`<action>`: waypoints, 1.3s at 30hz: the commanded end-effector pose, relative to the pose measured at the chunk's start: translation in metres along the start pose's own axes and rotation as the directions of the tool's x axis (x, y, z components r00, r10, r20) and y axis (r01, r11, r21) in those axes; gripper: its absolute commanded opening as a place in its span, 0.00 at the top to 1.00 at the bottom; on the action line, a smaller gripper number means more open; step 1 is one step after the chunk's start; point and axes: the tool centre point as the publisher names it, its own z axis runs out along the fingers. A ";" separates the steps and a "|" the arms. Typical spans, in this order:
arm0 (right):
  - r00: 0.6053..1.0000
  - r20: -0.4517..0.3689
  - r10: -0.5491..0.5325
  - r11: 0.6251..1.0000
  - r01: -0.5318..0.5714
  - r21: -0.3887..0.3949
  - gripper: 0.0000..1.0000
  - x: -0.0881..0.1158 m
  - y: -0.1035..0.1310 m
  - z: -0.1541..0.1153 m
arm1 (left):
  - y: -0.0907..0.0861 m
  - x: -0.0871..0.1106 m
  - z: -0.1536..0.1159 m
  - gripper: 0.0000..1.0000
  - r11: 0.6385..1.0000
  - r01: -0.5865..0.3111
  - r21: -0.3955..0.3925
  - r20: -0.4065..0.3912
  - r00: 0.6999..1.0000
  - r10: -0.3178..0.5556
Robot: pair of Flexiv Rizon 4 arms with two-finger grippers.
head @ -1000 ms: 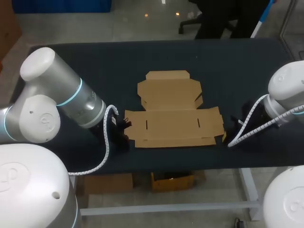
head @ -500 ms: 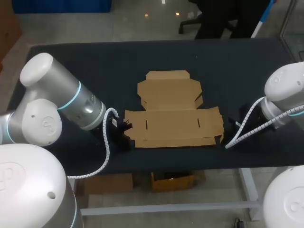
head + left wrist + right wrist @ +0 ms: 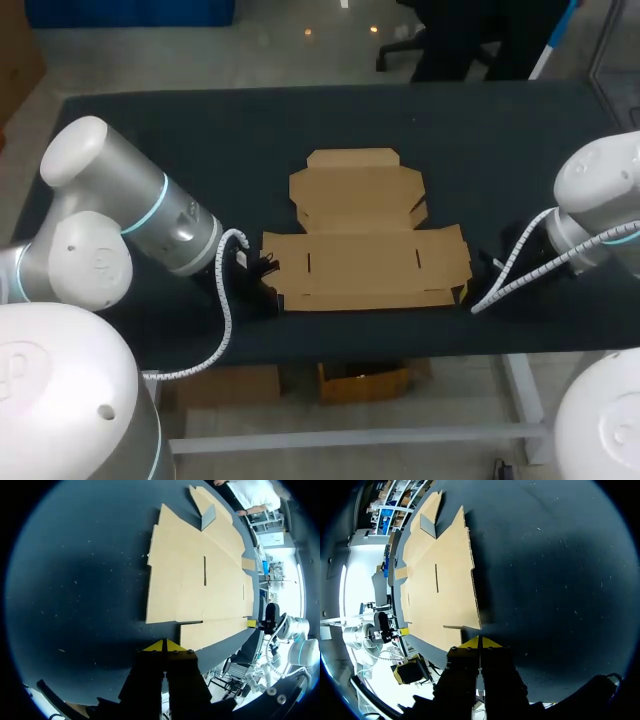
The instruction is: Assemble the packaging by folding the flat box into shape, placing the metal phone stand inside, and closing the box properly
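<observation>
Resting low on the left, the left hand [image 3: 164, 646] has its yellow tips pressed together, holding nothing. Just ahead of it the flat box [image 3: 365, 262] lies unfolded on the dark surface [image 3: 180, 150]. At the box's other end the right hand [image 3: 479, 642] is likewise closed on nothing, with a box corner just ahead.

Head camera: fixed high behind the arms, facing down on the table [image 3: 200, 130], with the flat box [image 3: 365, 235] central. Left wrist camera: low and close behind the left gripper [image 3: 164, 645] at the box's near left corner, facing right. Right wrist camera: low and close behind the right gripper [image 3: 479, 642] at the near right corner, facing left. All views share the box. Each wrist view shows the opposite gripper beyond it.
</observation>
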 end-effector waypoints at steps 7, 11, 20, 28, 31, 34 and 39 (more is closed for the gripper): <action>0.999 -0.041 -0.010 1.000 0.010 0.002 1.00 0.000 0.000 0.003 | 0.000 -0.001 0.004 1.00 1.000 -0.007 -0.001 -0.015 1.000 0.007; 0.999 -0.048 -0.013 1.000 0.013 0.001 1.00 0.003 0.000 0.004 | 0.000 -0.001 0.004 1.00 1.000 -0.011 -0.003 -0.025 1.000 0.011; 0.998 -0.066 -0.013 1.000 0.013 -0.001 1.00 0.005 0.001 0.006 | -0.002 0.000 0.004 1.00 1.000 -0.017 -0.001 -0.037 0.999 0.017; 0.997 -0.080 -0.013 1.000 0.012 -0.011 1.00 0.007 0.000 0.004 | -0.003 0.003 0.004 1.00 1.000 -0.028 -0.002 -0.037 0.999 0.028; 0.996 -0.088 -0.016 1.000 0.014 -0.019 1.00 0.008 -0.001 0.003 | -0.004 0.004 0.004 1.00 1.000 -0.030 -0.002 -0.039 0.999 0.030; 0.995 -0.095 -0.019 1.000 0.016 -0.024 1.00 0.008 -0.002 0.002 | -0.004 0.004 0.004 1.00 0.999 -0.032 -0.003 -0.041 0.999 0.032; 0.994 -0.105 -0.023 0.999 0.020 -0.028 1.00 0.010 -0.002 0.002 | -0.005 0.005 0.004 1.00 0.999 -0.036 -0.003 -0.045 0.998 0.036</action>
